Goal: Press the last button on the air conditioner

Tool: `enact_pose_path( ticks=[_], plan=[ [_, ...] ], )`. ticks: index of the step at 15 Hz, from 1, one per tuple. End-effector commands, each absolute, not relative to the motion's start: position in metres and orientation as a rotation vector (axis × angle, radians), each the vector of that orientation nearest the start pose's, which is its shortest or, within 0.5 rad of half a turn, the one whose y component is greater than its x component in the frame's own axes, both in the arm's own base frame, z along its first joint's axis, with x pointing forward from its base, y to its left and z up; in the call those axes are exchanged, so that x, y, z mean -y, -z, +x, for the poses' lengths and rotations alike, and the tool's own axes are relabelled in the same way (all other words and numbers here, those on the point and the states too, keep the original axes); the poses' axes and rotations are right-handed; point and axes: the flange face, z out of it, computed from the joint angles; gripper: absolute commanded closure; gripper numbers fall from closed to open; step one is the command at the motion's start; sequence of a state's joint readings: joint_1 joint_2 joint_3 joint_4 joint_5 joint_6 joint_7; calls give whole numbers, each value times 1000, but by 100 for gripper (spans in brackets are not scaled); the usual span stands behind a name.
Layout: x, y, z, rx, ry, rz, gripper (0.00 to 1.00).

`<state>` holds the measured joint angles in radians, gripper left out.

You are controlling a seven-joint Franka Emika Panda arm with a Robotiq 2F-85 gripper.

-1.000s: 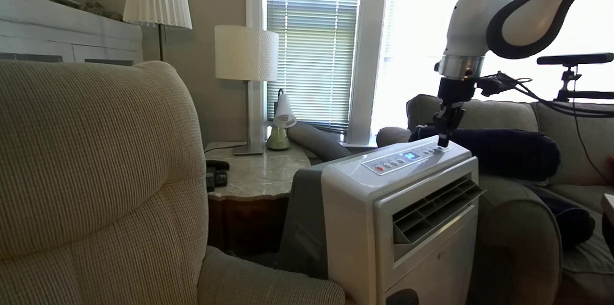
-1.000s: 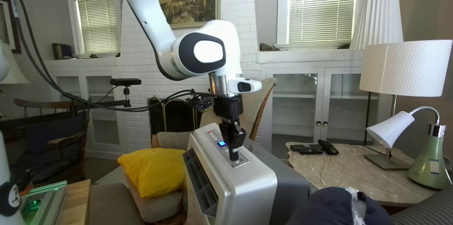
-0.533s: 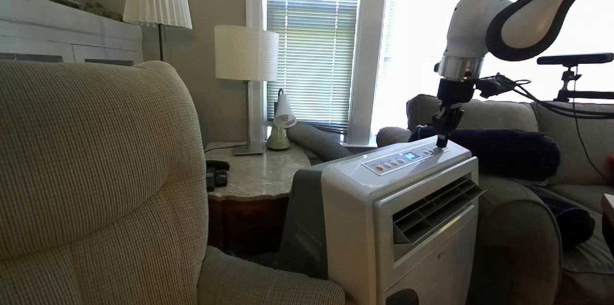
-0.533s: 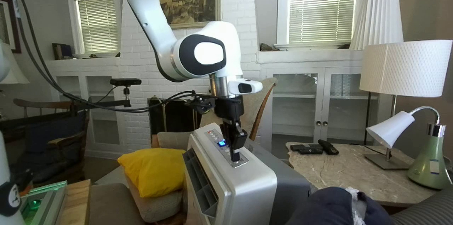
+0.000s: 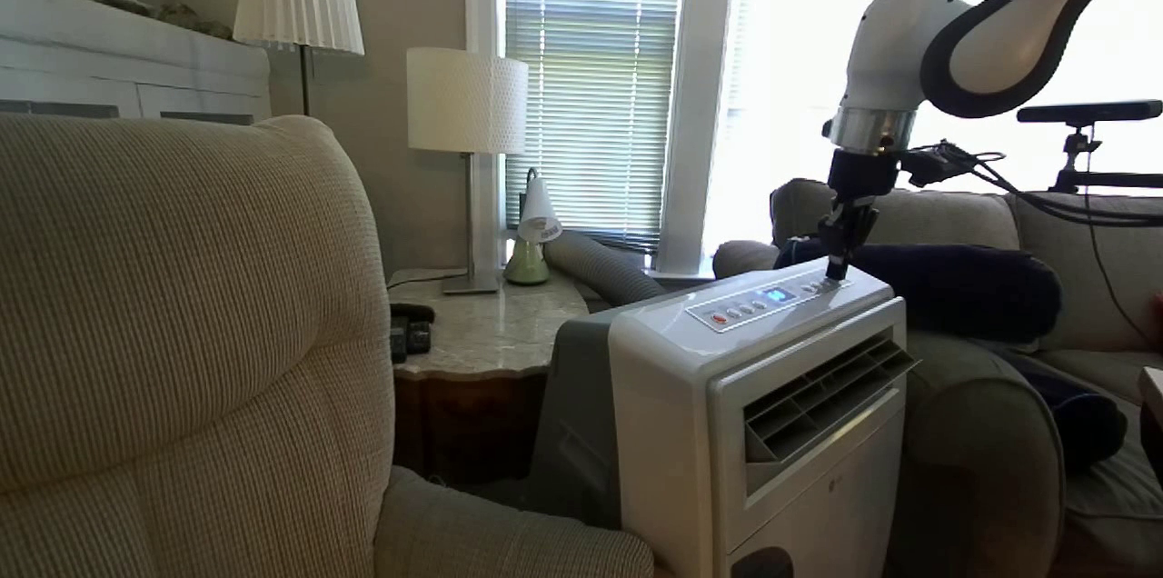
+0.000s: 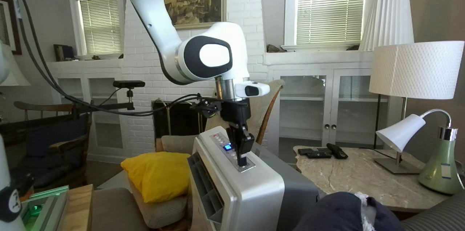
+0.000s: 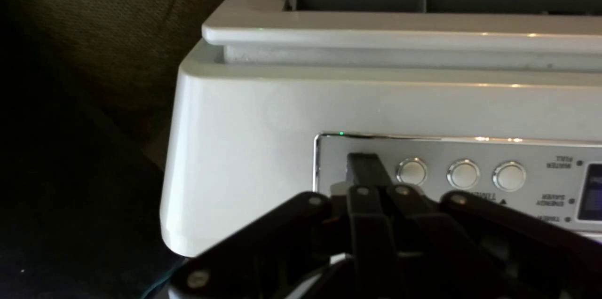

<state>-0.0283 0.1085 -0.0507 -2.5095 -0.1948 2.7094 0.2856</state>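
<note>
Air conditioner [image 5: 804, 433]: white, between armchair [image 5: 191, 333] and sofa [image 5: 981, 442]. Gripper [image 7: 369, 169]: closed narrow, tip down at end of panel [image 7: 534, 179], beside three buttons [image 7: 463, 175]; contact uncertain.

A pale marbled tabletop [image 6: 348, 178] and its load

Seen in an exterior view, twelve at the far edge: dark handheld devices [image 6: 319, 154] lie close together between ten and eleven o'clock, a thin cord [image 6: 374, 150] near twelve. A shaded lamp [image 6: 414, 75] stands on a flat metal base [image 6: 394, 167] between one and two; a green-bodied lamp [image 6: 436, 176] stands upright near three, its white head [image 6: 399, 133] bent toward nine.
</note>
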Motion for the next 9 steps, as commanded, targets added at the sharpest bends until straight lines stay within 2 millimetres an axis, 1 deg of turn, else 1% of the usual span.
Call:
enact_pose_path(
  ticks=[1, 3, 5, 9],
  plan=[
    [34, -237, 474, -260, 185, -3234, 100],
    [33, -237, 474, -237, 191, -3244, 100],
    [31, -242, 473, -220, 188, -3240, 100],
    [32, -258, 466, -189, 175, -3226, 100]
  ],
)
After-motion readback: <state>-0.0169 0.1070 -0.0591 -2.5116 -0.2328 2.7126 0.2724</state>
